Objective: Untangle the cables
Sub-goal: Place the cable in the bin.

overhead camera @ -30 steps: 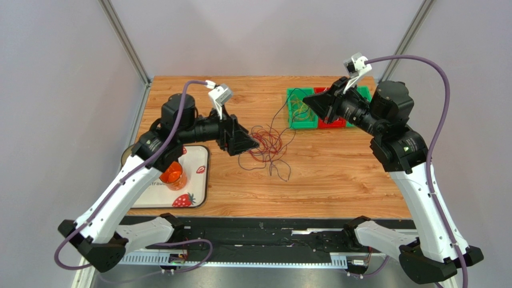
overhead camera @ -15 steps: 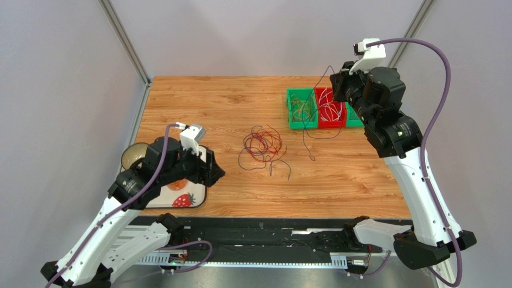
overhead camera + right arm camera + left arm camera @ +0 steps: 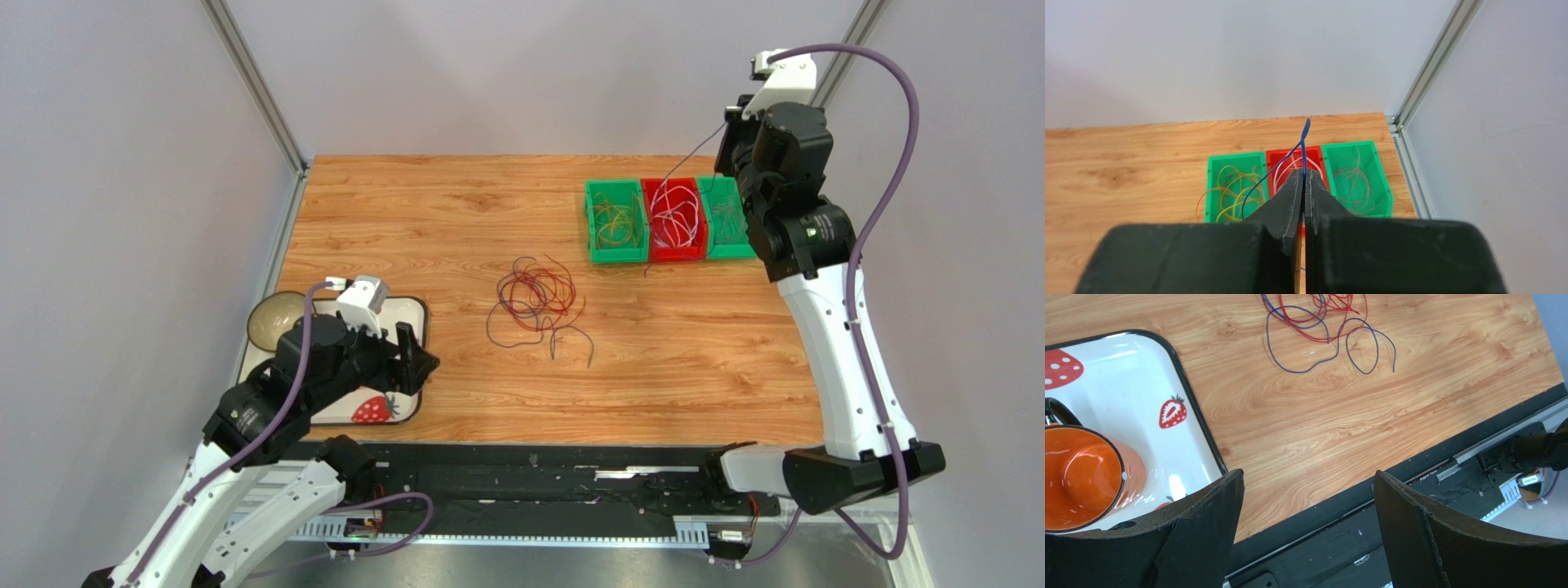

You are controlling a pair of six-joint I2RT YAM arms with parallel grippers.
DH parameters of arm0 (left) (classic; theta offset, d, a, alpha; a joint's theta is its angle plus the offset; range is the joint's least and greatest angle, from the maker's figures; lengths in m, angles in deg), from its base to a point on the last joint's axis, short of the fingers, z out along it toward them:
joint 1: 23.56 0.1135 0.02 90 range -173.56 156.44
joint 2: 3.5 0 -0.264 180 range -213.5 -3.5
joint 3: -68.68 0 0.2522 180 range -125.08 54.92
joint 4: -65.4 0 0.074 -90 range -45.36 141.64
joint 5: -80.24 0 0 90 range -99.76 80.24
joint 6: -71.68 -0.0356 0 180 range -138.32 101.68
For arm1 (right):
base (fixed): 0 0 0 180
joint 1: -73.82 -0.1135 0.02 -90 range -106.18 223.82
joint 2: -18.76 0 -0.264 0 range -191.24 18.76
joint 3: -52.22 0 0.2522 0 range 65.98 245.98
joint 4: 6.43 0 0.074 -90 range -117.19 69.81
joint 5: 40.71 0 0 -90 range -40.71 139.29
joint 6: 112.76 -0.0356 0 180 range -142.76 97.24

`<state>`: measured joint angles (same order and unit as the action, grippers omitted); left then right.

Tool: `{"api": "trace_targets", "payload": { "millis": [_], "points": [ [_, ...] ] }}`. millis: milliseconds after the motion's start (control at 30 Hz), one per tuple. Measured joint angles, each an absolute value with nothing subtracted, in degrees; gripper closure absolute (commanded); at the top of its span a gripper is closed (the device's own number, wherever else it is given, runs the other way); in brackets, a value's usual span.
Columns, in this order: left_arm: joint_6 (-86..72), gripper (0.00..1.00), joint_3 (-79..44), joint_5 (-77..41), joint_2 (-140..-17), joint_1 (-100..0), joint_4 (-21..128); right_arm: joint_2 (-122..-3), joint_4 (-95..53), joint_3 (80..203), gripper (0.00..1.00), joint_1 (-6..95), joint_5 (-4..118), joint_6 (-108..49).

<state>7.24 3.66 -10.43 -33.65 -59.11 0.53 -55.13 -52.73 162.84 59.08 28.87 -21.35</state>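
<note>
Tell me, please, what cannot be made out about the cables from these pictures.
- Left wrist view: the tangle is cut off by the top edge.
- Right wrist view: the blue cable pinched in the shut right gripper passes behind the fingers, so its lower end is hidden.
- Top view: the strands lying in the bins are too small to count or tell apart.

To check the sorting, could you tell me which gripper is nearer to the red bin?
Right. The right gripper hangs above the red bin with a blue cable; the left gripper is by the strawberry tray.
</note>
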Motion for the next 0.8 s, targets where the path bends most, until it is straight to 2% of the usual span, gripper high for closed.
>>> {"api": "trace_targets", "payload": {
  "millis": [433, 800],
  "points": [
    [7.8, 0.18, 3.7, -9.2, -35.9, -59.1, 0.4, -64.8, -49.4, 170.7, 1.0, 70.0, 31.2, -20.9],
    [9.1, 0.18, 3.7, -6.6, -35.9, -59.1, -0.1, -69.0, -45.1, 171.0, 1.0, 76.8, 32.5, -19.5]
  ]
}}
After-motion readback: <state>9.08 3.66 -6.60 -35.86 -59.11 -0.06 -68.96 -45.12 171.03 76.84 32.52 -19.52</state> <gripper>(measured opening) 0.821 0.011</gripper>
